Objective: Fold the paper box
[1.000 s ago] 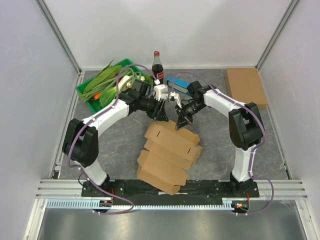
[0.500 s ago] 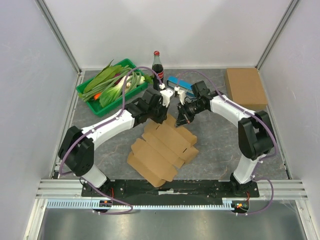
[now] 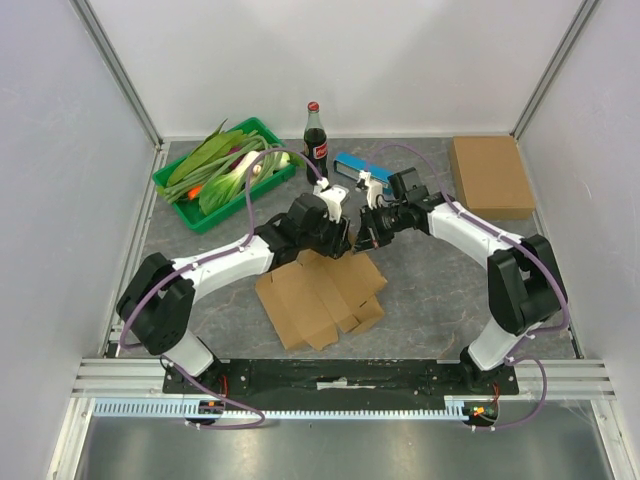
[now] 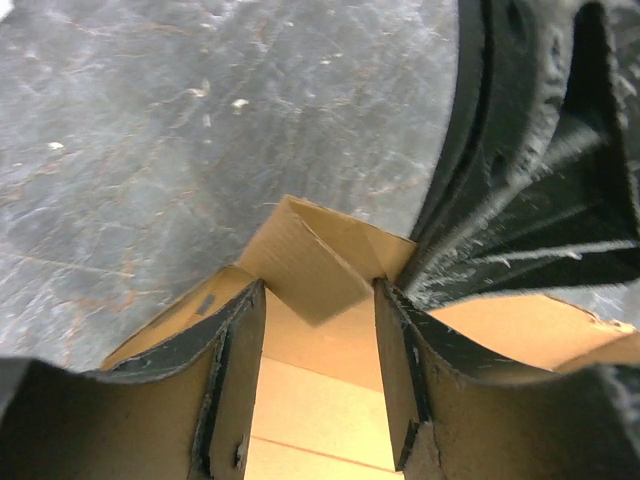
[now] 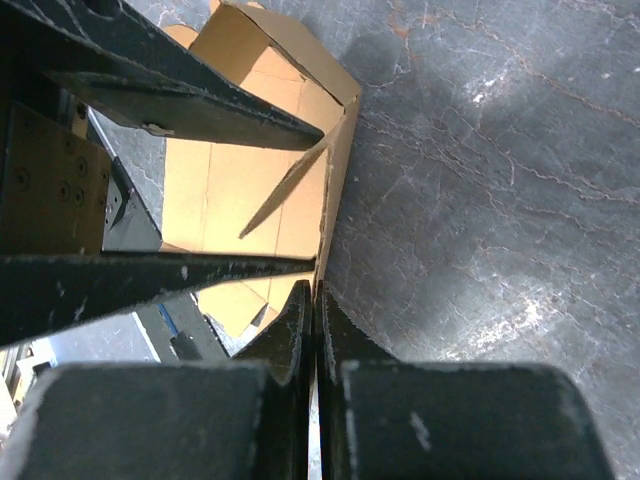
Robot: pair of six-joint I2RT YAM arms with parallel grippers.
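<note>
1. The box (image 3: 318, 292) lies partly folded at the middle of the table (image 3: 430, 300).
2. At its far edge, the left gripper (image 4: 320, 292) stands spread over a raised flap (image 4: 310, 250), gripping nothing.
3. Just beside it, the right gripper (image 5: 317, 296) is pressed together, pinching the edge of the box's wall.
4. Farther back are a tray (image 3: 175, 203) of greens (image 3: 225, 165) on the left, a bottle (image 3: 314, 135), a blue pack (image 3: 352, 166), and a brown slab (image 3: 490, 175) far right.
</note>
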